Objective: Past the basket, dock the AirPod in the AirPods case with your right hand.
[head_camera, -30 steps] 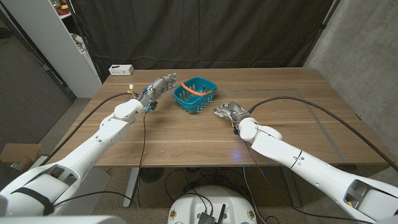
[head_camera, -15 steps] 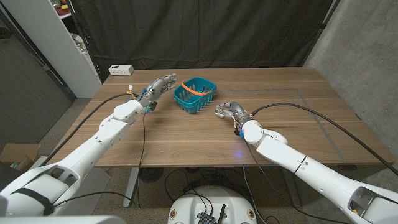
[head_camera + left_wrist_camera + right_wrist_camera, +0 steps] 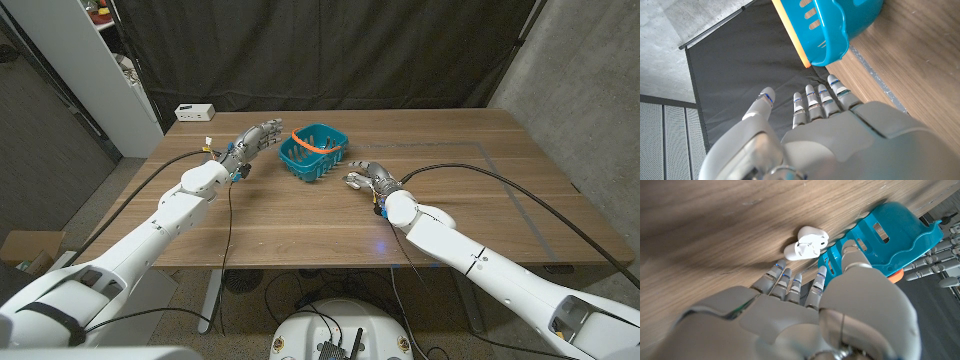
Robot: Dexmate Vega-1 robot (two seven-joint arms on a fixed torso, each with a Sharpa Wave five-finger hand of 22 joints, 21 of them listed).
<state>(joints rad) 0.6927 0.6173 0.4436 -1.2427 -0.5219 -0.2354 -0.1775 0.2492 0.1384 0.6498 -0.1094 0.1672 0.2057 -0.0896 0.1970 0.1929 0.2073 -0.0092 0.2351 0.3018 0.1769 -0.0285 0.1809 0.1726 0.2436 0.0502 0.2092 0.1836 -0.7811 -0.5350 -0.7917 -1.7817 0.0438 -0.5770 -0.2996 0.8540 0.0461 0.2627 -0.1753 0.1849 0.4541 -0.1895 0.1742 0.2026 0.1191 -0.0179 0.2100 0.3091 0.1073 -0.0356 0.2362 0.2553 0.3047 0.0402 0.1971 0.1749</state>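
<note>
Head view: right hand (image 3: 366, 178) poised just beside the teal basket (image 3: 314, 152), fingers half-curled, grip unclear. Left hand (image 3: 255, 139) idles across the basket, fingers spread, empty.

Right wrist view: open white AirPods case (image 3: 807, 242) lies ahead of the fingertips (image 3: 782, 270), near the basket; whether the AirPod is seated, cannot tell.

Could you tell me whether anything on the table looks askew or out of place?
Nothing is spilled or broken. The AirPods case lies open on the wood beside the blue basket, just past the right hand; whether an AirPod is seated inside is unclear.
</note>
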